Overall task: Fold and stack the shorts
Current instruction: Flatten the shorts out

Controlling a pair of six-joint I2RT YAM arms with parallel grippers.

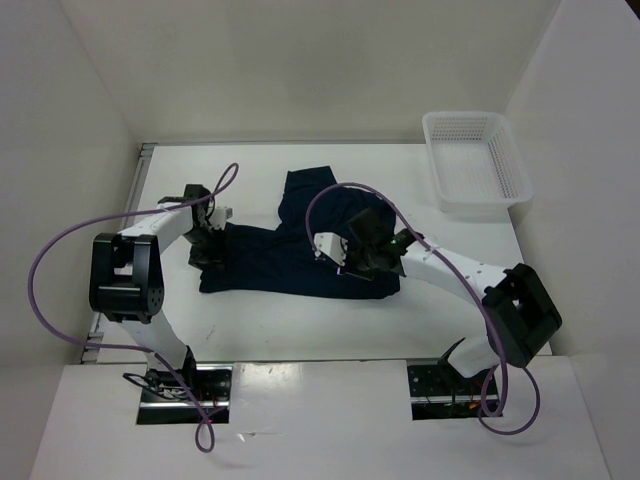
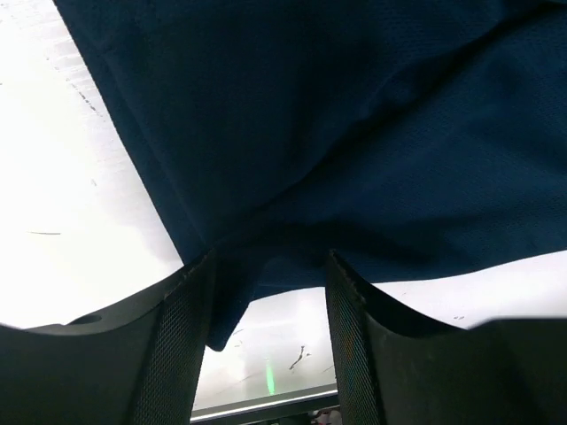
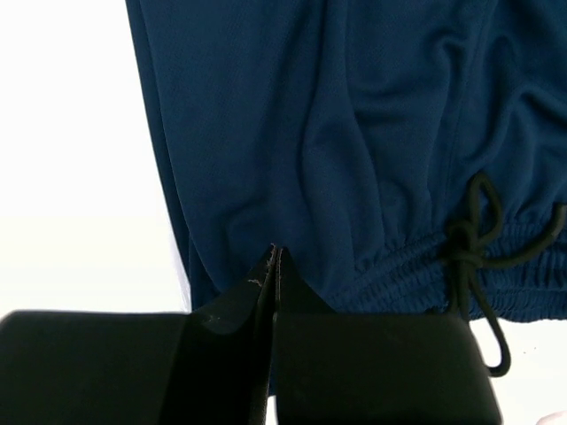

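The left end effector point(image 2: 270, 266), open astride the shorts point(image 1: 280, 262), should close on the hem point(image 2: 229, 319); the right end effector point(image 3: 273, 255), closed, perhaps pinches the waistband point(image 3: 399, 257)

One pair of shorts point(image 1: 290, 262), one basket point(image 1: 465, 116), two arms point(image 1: 125, 275) point(image 1: 520, 310).

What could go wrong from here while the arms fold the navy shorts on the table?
1. The left fingers stand open around a corner of the shorts; pulling away could snag and drag the cloth.
2. The right fingers seem to pinch only a thin edge by the waistband, so it may slip out.
3. The loose drawstring could catch on them.
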